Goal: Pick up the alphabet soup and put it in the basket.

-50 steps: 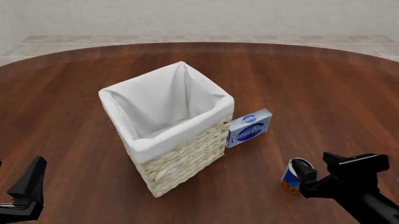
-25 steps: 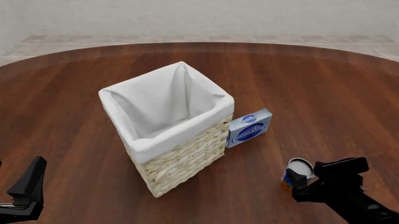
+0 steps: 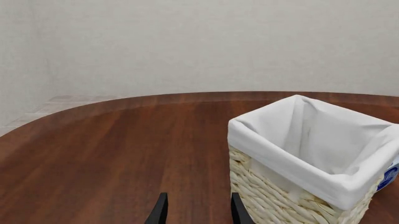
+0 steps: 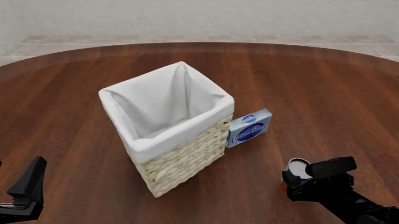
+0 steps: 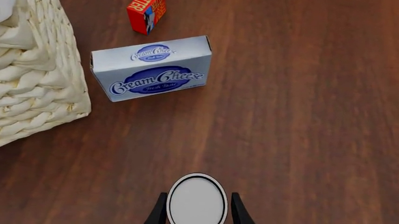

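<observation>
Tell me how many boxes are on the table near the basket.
2. The cream cheese box stands beside the basket; a small red box lies just beyond it, seen only in the right wrist view. The basket may hide others.

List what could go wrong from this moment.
The right gripper straddles the alphabet soup only near its lid, so closing there might tip or drop it. The basket stands tall, so a low carry could hit its rim. The cream cheese box lies along that path.
</observation>
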Controlling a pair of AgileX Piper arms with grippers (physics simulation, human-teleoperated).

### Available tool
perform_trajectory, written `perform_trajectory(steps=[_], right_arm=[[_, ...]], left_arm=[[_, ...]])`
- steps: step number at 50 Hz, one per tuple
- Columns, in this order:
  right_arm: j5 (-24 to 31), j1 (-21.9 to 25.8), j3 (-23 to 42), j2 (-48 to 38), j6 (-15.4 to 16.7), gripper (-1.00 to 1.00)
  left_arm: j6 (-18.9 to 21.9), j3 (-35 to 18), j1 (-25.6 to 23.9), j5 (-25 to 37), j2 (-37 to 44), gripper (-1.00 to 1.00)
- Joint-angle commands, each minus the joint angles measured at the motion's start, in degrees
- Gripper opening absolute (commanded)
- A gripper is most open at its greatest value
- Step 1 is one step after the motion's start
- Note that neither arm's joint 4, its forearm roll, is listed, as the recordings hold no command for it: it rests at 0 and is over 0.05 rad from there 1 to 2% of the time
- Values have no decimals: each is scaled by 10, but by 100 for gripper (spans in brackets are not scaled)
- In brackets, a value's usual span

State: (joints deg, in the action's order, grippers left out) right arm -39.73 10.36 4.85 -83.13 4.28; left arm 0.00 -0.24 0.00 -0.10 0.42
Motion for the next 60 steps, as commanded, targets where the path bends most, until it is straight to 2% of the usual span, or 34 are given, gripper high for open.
perform_trajectory(steps=[1, 19, 25, 34, 39, 43, 50, 60], right_arm=[[-21, -3, -4, -25, 5, -100], [24, -3, 4, 27, 9, -100], [93, -5, 22, 103, 13, -100], [172, -4, 58, 171, 24, -100], [251, -5, 92, 241, 17, -100], [298, -4, 124, 278, 27, -100], [343, 20, 188, 290, 37, -100], [357, 43, 247, 269, 67, -100]], left_arm=[[0, 0, 0, 0, 0, 100], [0, 0, 0, 0, 0, 100], [0, 0, 0, 0, 0, 100], [0, 0, 0, 0, 0, 100], [0, 0, 0, 0, 0, 100], [0, 0, 0, 0, 0, 100], [0, 0, 0, 0, 0, 100], [0, 0, 0, 0, 0, 100]])
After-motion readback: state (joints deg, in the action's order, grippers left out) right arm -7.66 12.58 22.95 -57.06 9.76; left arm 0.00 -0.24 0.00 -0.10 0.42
